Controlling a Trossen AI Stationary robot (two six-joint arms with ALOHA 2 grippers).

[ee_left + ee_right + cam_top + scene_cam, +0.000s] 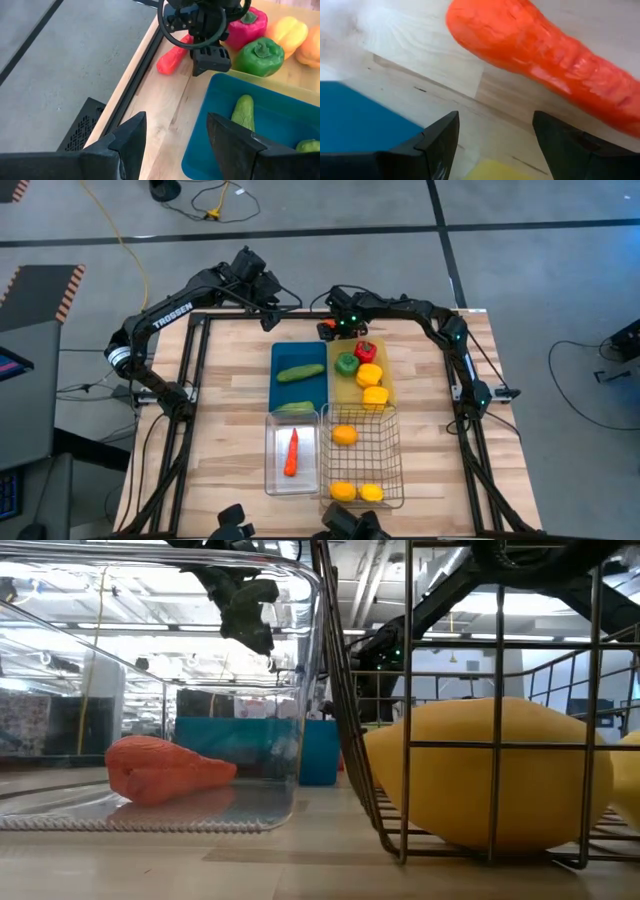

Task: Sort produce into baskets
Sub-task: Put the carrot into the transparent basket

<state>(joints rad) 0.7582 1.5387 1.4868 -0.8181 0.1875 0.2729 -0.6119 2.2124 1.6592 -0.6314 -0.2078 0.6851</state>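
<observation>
Two carrots show: one [291, 453] lies in the clear plastic bin [272, 480], and a second carrot [172, 58] lies on the bare wood at the far edge of the table [230, 410], just beyond the trays. Two cucumbers are present, one [299, 373] in the middle of the blue tray [285, 390] and another [293, 408] at that tray's near edge. The yellow tray [387, 380] carries four pieces: a red bell pepper [366, 351], a green bell pepper [346, 364], a yellow bell pepper [369, 374] and a further yellow-orange piece [376, 396]. The wire-mesh basket [390, 470] holds three: an orange [344, 435] at its far end, two lemons at its near end.

The four receptacles sit close together in a two-by-two block at the middle of the light wooden table, with open wood to both sides. A dark frame runs round the table's edges. Grey floor with cables surrounds it, and the low view looks into a bright hall.

The right end effector [492, 135] hangs low over the loose carrot at the far edge, fingers spread wide with the carrot ahead of them, nothing held. The left end effector [175, 135] hovers near the far-left corner of the blue tray, fingers apart and empty.
</observation>
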